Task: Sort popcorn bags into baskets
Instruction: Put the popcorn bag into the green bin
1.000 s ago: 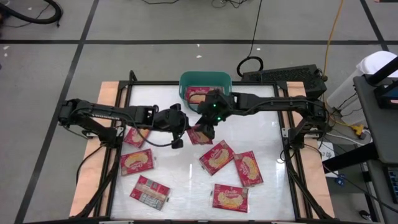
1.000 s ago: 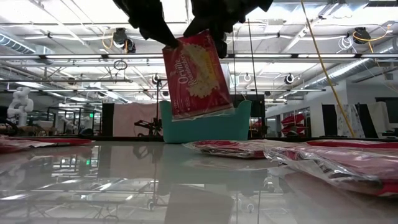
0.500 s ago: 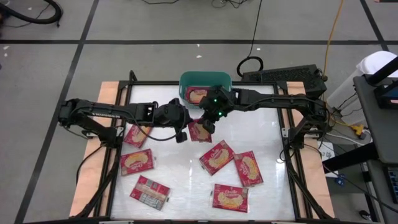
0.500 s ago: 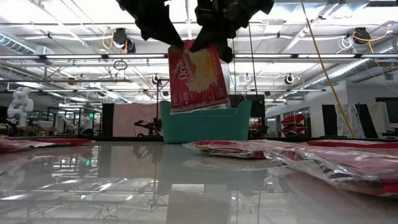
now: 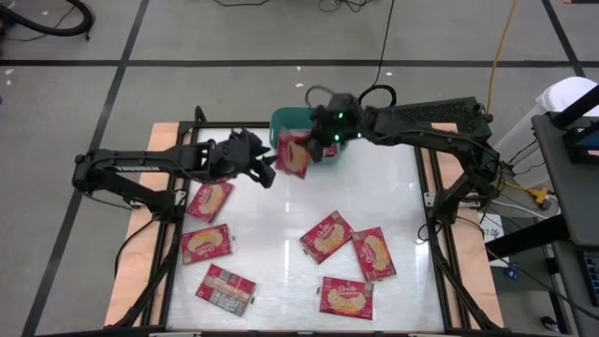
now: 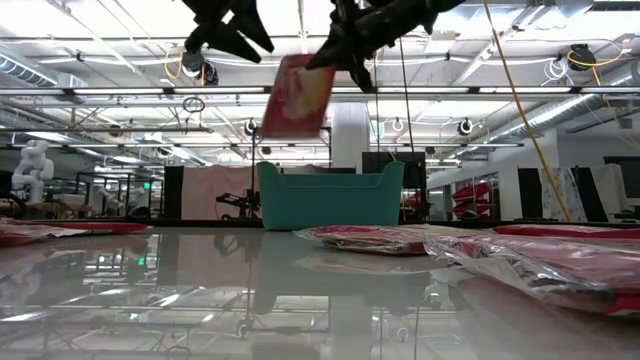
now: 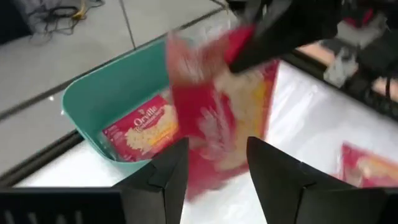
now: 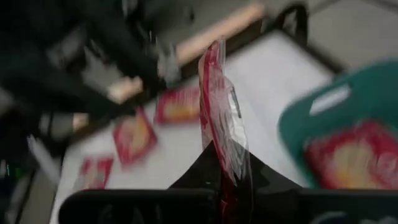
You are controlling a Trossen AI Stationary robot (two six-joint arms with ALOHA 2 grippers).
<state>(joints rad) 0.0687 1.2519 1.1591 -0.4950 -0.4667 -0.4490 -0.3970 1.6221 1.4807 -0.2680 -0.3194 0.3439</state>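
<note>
A red popcorn bag [image 5: 293, 157] hangs in the air at the near left of the teal basket [image 5: 281, 122], with my right gripper [image 5: 315, 153] shut on it. In the basket lies another bag [image 7: 140, 130]. My left gripper [image 5: 267, 170] stands open just left of the held bag, apart from it; its fingers [image 7: 168, 171] frame the bag in the left wrist view. Several more bags lie flat on the table, such as one at the left [image 5: 208, 199] and one in the middle [image 5: 326, 236]. My right gripper pinches the bag between its two fingers at an upper corner [image 7: 249, 46], coming from the table's right side and slanting down. In the right wrist view the bag [image 8: 219, 118] shows edge-on between the fingers. It hangs tilted below them, clear of the table.
The white table top [image 5: 393, 197] has a dark frame and wooden side boards [image 5: 159, 150]. Loose bags lie over its near half, some at the right [image 5: 372, 253] and near left [image 5: 226, 287]. The basket stands at the far edge, in the middle.
The bag has passed from my left gripper to my right. My right gripper has shut on it, then carried it up and toward the far edge, to the basket. My left gripper has opened, let go, rolled and moved up and toward the far edge. The bag has turned about.
</note>
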